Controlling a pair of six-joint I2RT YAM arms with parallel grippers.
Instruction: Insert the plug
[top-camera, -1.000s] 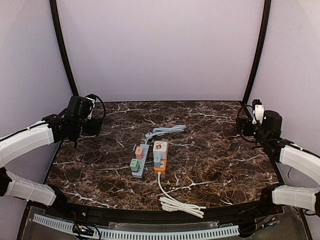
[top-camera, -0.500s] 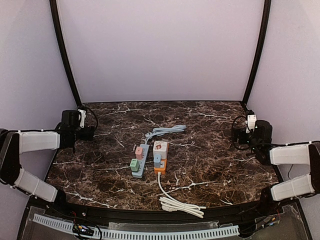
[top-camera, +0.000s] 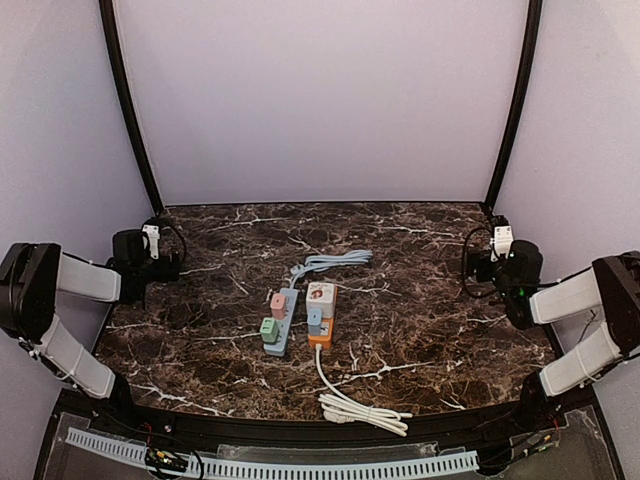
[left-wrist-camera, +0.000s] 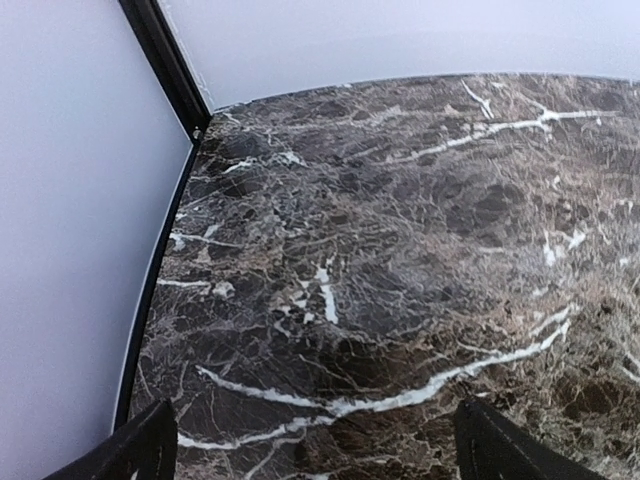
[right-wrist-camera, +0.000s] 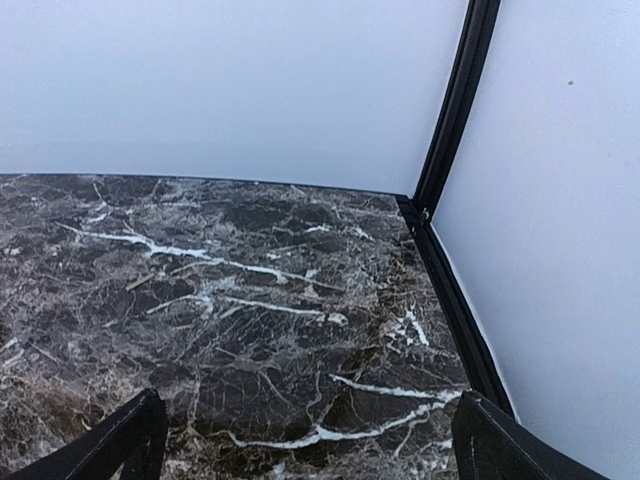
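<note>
Dark brown marble w/ white veining is covering the table, and pale lilac walls are closing it in on three sides, w/ black frame posts running up at the back corners.

You're looking at both arms sitting low at the table's side edges, well apart from the work.
- The left gripper is hanging by the left edge, pointing in toward the table. In the left wrist view its fingers are showing only as dark tips in the bottom corners, spread wide, w/ just marble between them.
- The right gripper is mirroring that at the right edge. Its fingers are likewise standing wide apart over bare marble, gripping nothing.

Mid-table, two power strips are lying side by side, with a clear gap between them, running front to back.
- The blue-grey strip is on the left, carrying a pink plug and, nearer you, a green plug.
- The white-and-orange strip is on the right, carrying a white plug at its far end and a blue plug right in front of it.

All four are sitting on their strips. How deep they're seated, you can't tell from the overhead cam.

A blue-grey cable is lying bundled beyond the strips. A white cable is trailing from the orange end to a loose bundle at the near edge.
</note>
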